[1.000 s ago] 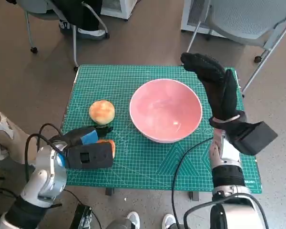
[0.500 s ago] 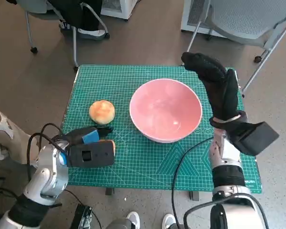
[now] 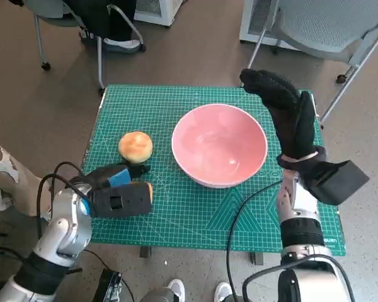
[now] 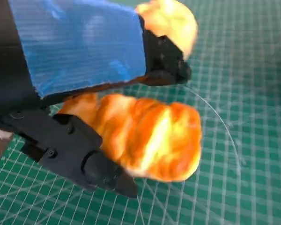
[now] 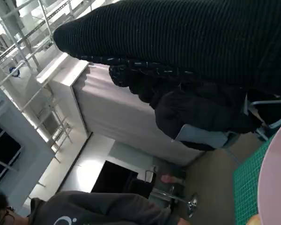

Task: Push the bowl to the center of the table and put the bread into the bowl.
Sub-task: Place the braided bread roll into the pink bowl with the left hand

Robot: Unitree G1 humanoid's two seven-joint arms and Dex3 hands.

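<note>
Left hand (image 3: 116,189) at 8 o'clock, fingers closing on a bread piece (image 4: 152,136); bread roll (image 3: 135,146) at 9 o'clock of pink bowl (image 3: 219,145). Right hand (image 3: 286,110) at bowl's 3 o'clock; finger state cannot be told.

Two pieces of bread — one bun (image 3: 135,146) lying just beyond the left hand (image 3: 116,190), and a second piece (image 4: 152,136) between that hand's fingers. One pink bowl (image 3: 219,145) — beside the right hand (image 3: 288,113). One green mat (image 3: 176,107).

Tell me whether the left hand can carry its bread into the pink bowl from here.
Probably yes. The left hand is closing on an elongated bread, and bare green mat lies between it and the pink bowl. The round bun sits beside that path.
</note>
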